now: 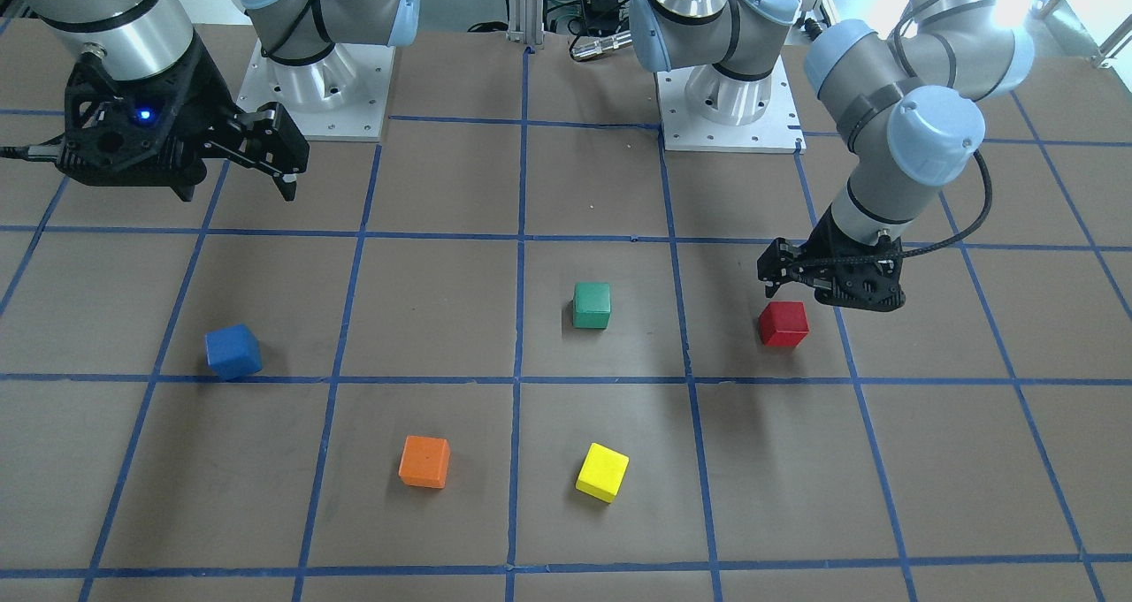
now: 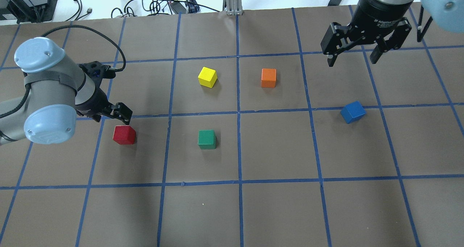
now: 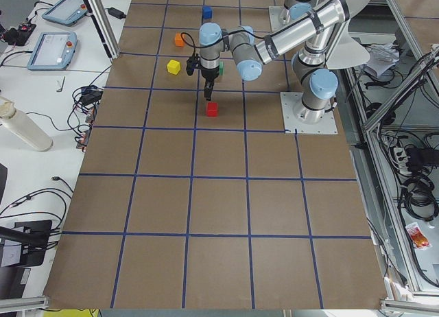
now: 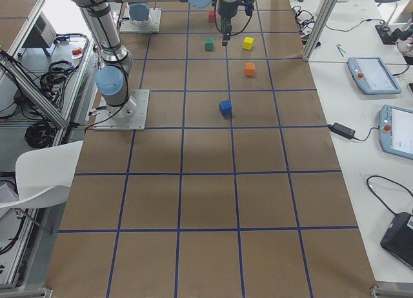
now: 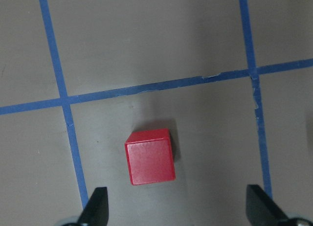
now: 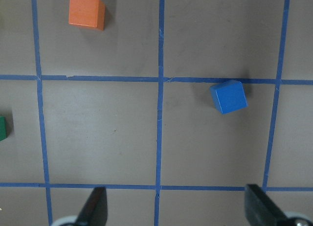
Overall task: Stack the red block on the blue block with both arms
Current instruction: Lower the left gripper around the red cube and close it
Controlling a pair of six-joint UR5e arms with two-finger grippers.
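Note:
The red block [image 2: 124,135] lies on the brown table on my left side; it also shows in the front view [image 1: 783,323]. My left gripper [image 2: 113,113] hovers low just beyond it, open and empty. In the left wrist view the red block [image 5: 150,157] sits just ahead of the gap between the two spread fingers [image 5: 98,204]. The blue block [image 2: 352,112] lies turned a little on my right side. My right gripper [image 2: 353,58] is open and empty, held high beyond the blue block, which shows in the right wrist view [image 6: 228,96].
A green cube [image 2: 207,139] lies to the right of the red block. A yellow cube [image 2: 207,77] and an orange cube [image 2: 268,77] lie farther out near the middle. Blue tape lines grid the table [image 2: 275,210].

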